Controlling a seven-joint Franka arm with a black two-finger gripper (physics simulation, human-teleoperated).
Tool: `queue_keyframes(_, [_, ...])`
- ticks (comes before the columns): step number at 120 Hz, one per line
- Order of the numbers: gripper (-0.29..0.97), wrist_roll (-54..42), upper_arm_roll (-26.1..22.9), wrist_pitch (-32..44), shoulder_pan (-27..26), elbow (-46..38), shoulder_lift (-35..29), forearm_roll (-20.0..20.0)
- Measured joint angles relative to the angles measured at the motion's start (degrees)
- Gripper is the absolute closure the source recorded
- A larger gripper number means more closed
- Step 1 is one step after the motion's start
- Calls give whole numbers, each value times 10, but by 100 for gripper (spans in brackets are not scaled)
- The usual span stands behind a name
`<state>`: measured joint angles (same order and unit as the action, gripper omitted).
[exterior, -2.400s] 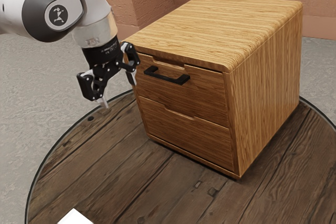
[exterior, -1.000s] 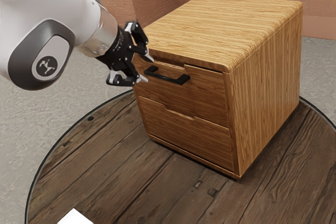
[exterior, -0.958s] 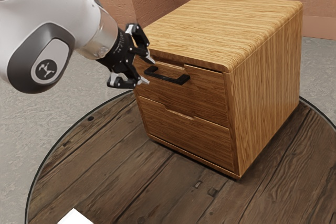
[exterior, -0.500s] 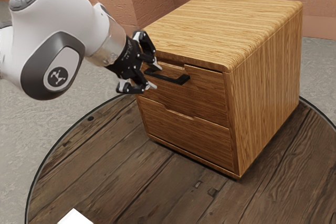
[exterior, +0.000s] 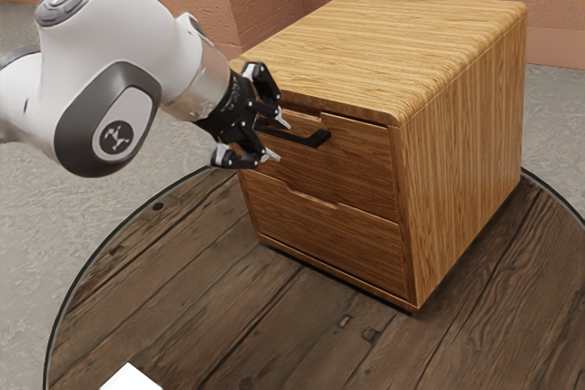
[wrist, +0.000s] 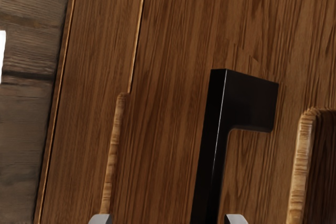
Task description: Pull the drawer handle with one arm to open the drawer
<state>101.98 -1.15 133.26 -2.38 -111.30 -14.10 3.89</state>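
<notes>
- Table [exterior: 228,317] and cabinet [exterior: 393,52]: unmoved.
- Arm [exterior: 110,89]: has swung from pointing down beside the cabinet's corner to level, facing the front.
- Top drawer [exterior: 356,166]: still flush with the cabinet face, so shut.
- Handle [exterior: 306,137]: black bar on the top drawer; its end at the exterior view's left now sits between the fingers.
- End effector [exterior: 272,137]: spread, straddling that end, not clamped. Approach looks done; likely next is close, then pull.
</notes>
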Motion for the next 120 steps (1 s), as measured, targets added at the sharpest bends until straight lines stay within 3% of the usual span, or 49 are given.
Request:
queue_keyframes(19, [47,-15,7,7,-3,1,6,-11])
queue_keyframes(68, [67,-38,14,12,-4,1,7,-19])
queue_keyframes(120, [72,-52,22,11,-6,-10,4,-28])
